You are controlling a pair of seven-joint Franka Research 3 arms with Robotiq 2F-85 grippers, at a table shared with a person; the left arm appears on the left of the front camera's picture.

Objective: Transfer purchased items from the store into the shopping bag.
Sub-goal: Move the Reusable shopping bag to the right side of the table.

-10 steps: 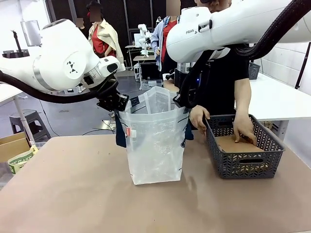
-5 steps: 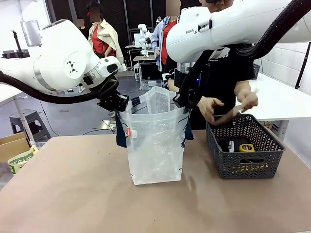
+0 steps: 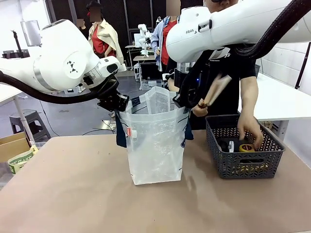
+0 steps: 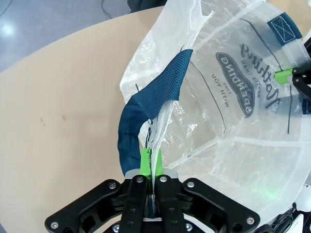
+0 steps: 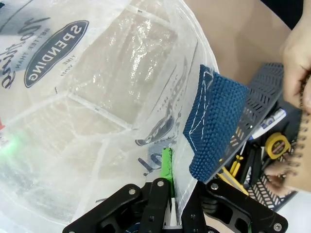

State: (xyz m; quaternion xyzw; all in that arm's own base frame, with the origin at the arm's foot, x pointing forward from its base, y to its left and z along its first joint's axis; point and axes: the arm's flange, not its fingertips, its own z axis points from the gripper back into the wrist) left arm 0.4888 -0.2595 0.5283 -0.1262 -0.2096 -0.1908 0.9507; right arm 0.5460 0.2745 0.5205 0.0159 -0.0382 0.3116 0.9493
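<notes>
- shopping bag stands upright about mid-table; its mouth is held open btwn the two arms
- left end effector is at the bag's left rim; fingers pinched together on the plastic edge, w/ a navy strap handle flopping over right beside them
- right end effector is at the bag's right rim; also clamped on the plastic, green pad against the bag wall; the other navy handle hangs just next to it
- person at the far side holds a flat brown piece up in one hand; it's tilted, above the gap btwn bag and basket, near the bag's right rim; not in the bag yet
- person's other hand is down in the dark mesh basket, which sits on the table just right of the bag
- in the basket: a yellow tape measure, a white-and-blue pen, slim yellow sticks
</notes>
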